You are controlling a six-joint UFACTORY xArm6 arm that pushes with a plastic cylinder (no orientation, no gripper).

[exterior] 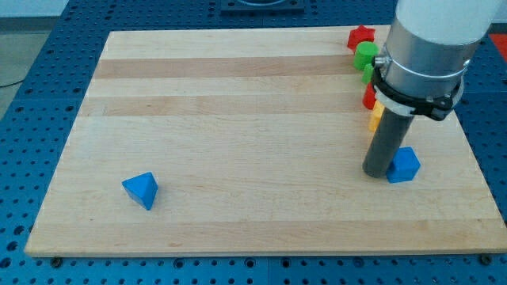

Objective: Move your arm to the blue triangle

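Note:
The blue triangle (142, 189) lies near the view's bottom left of the wooden board (238, 119). My tip (375, 172) rests on the board at the view's right, far from the triangle. It touches or nearly touches the left side of a blue block (405, 165). The rod and the arm hide part of the blocks behind them.
A red star-like block (360, 36) and a green block (365, 55) sit near the view's top right. A second red block (369, 96) and a yellow block (375, 116) show partly behind the arm. A blue perforated table (47, 87) surrounds the board.

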